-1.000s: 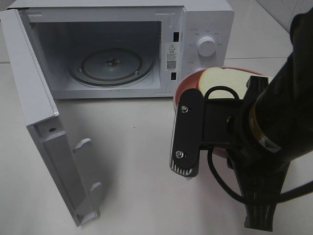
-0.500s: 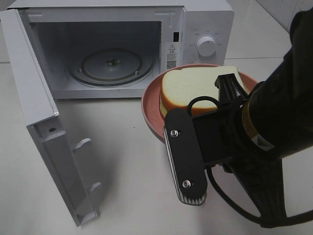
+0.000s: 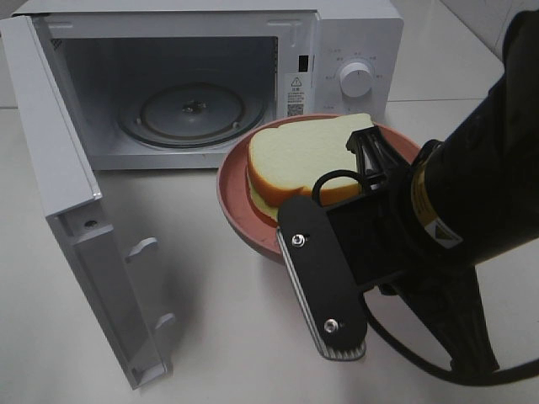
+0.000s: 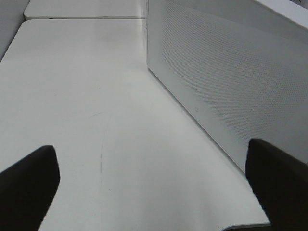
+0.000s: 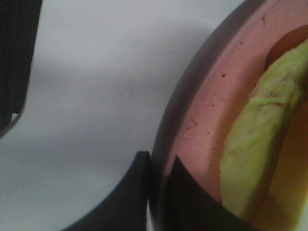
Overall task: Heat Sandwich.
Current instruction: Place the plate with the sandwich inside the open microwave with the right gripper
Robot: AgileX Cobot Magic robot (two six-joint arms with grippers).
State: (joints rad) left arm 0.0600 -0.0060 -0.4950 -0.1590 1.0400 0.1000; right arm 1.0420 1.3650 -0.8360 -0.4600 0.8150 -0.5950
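Note:
The sandwich (image 3: pixel 301 158), white bread with a golden crust over a pale green layer (image 5: pixel 250 159), lies on a round pink plate (image 3: pixel 242 212). My right gripper (image 3: pixel 370 156) is shut on the plate's right rim and holds it above the table, in front of the open microwave (image 3: pixel 354 34), by the right side of its opening. In the right wrist view its fingertips (image 5: pixel 142 166) pinch the plate's rim (image 5: pixel 202 110). My left gripper (image 4: pixel 154 192) stands open beside the microwave's perforated side wall (image 4: pixel 216 82), with nothing between its fingers.
The microwave door (image 3: pixel 59 194) is swung wide open to the left, and the glass turntable (image 3: pixel 192 114) inside is bare. My right arm's black body (image 3: pixel 455 210) fills the right foreground. White tabletop (image 3: pixel 210 320) lies in front.
The right gripper has carried the plate and sandwich leftward, toward the microwave opening, and more of the plate now shows. The left gripper has not moved.

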